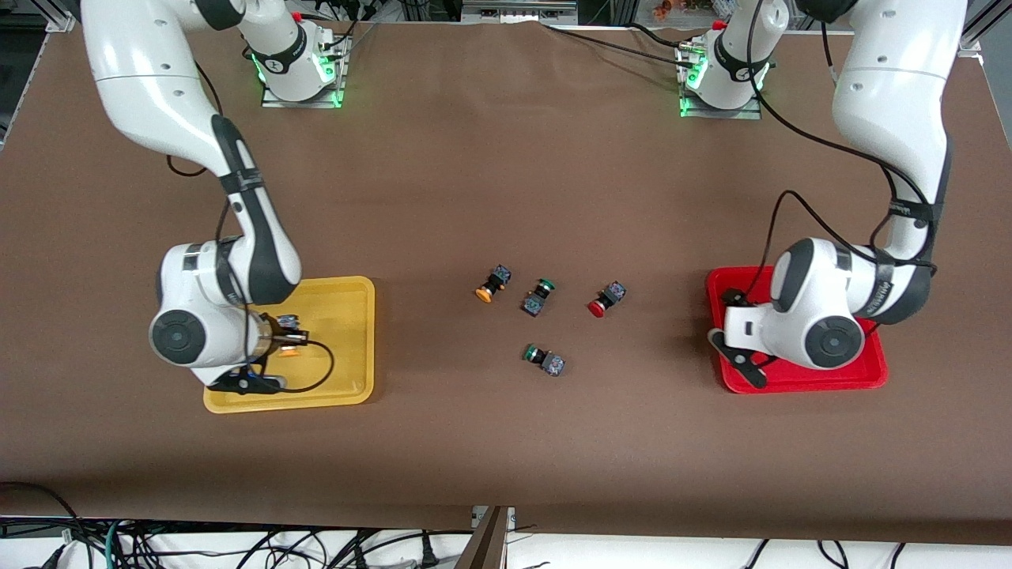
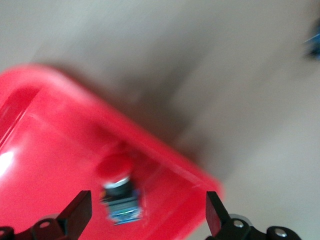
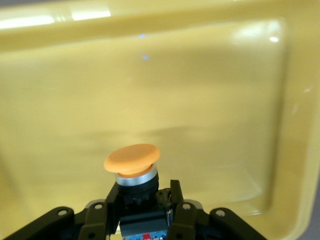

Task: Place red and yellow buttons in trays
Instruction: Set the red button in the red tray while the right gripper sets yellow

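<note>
The right gripper (image 3: 145, 210) is over the yellow tray (image 1: 348, 391), its fingers (image 3: 176, 192) closed on the black body of an orange-capped button (image 3: 132, 167) whose cap faces sideways, toward the front camera, so its long axis runs across the gripper's own line. In the front view that button (image 1: 288, 338) shows just beside the wrist, inside the tray's outline and toward the tray's middle.

The left gripper (image 2: 145, 215) is over the red tray (image 1: 870, 375), jaws spread wide (nothing between them), with one finger (image 2: 77, 212) to each side of a red-capped button (image 2: 119, 187). This button lies on the tray floor close to the rim, cap pointing toward the tray's edge, base toward the gripper.

Between the trays, on the brown table (image 1: 506, 158), lie four more: a second orange-capped button (image 1: 492, 284) and a second red-capped button (image 1: 606, 299), each tipped on its side with the cap pointing toward the front camera and the right arm's end. Two green-capped buttons rest between and below them, one (image 1: 538, 296) near the orange, one (image 1: 544, 358) nearer the camera. Wide bare table surrounds this group
</note>
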Robot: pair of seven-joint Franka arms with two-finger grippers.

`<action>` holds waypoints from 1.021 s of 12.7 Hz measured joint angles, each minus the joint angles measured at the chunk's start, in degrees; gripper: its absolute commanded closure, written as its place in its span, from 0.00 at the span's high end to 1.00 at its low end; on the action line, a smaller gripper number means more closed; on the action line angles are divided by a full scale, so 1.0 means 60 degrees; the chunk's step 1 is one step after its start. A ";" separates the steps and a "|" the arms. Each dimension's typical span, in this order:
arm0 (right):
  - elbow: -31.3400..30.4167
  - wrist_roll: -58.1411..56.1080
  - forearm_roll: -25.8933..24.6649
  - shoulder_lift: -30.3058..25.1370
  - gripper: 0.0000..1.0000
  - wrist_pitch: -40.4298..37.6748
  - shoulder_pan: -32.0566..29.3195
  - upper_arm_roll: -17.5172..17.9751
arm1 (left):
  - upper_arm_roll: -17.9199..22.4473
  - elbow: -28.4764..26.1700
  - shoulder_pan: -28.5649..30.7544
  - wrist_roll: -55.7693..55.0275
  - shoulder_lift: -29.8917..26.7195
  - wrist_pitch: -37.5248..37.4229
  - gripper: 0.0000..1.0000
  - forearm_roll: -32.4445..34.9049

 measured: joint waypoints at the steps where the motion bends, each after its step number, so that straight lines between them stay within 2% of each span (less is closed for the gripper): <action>1: -0.0145 -0.0160 -0.0002 0.0023 0.00 0.0003 -0.0240 -0.0004 | -0.0317 -0.0004 -0.0256 -0.0635 -0.0140 -0.0048 1.00 -0.0098; 2: -0.0244 -0.0232 -0.0005 0.0066 0.30 0.0010 -0.0455 -0.0006 | -0.0591 -0.0005 -0.0562 -0.1387 -0.0174 -0.0045 1.00 -0.0155; 3: -0.0300 -0.0262 -0.0006 0.0111 0.99 0.0017 -0.0647 -0.0006 | -0.0756 -0.0039 -0.0919 -0.1986 -0.0145 0.0013 1.00 -0.0224; 6: -0.0304 -0.0278 0.0004 0.0114 1.00 0.0021 -0.1002 0.0005 | -0.0826 -0.0447 -0.2000 -0.3129 0.0140 0.1126 1.00 -0.0237; 8: -0.0162 -0.0198 0.0041 0.0049 1.00 -0.0036 -0.0935 0.0237 | -0.0821 -0.0813 -0.2094 -0.3219 0.0375 0.1994 1.00 -0.0237; 10: 0.0189 0.1063 0.0091 -0.0038 1.00 -0.0434 -0.0464 0.0667 | -0.0827 -0.1308 -0.2244 -0.3380 0.0509 0.2954 1.00 -0.0239; 12: 0.0352 0.3250 0.0096 -0.0130 1.00 -0.0550 0.0421 0.1052 | -0.0819 -0.1606 -0.2475 -0.3731 0.0554 0.3432 0.98 -0.0186; 13: 0.0379 0.4359 0.0096 -0.0146 1.00 -0.0518 0.0924 0.1160 | -0.0813 -0.1646 -0.2498 -0.3754 0.0553 0.3514 0.52 -0.0028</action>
